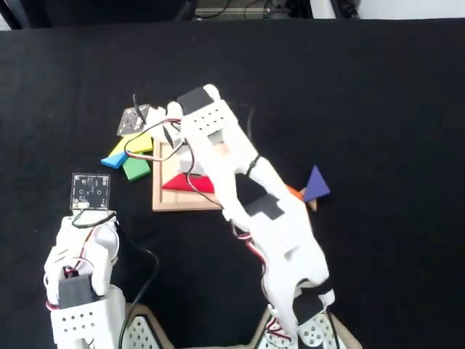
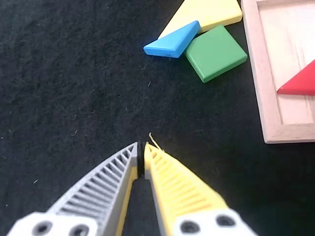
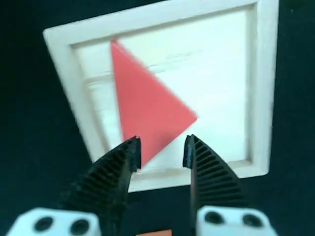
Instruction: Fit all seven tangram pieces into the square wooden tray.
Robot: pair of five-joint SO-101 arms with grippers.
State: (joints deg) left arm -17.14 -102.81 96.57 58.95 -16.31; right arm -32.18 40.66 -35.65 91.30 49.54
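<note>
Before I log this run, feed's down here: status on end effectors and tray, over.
Left end effector shut, empty, over cloth. Right end effector open above tray. Red triangle inside; blue piece, green square outside.

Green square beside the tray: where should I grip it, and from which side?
Probably bring the left gripper straight down, since the green square lies flat. Put its fingers on the edges facing open cloth and the tray; the blue piece and yellow piece crowd another edge.
</note>
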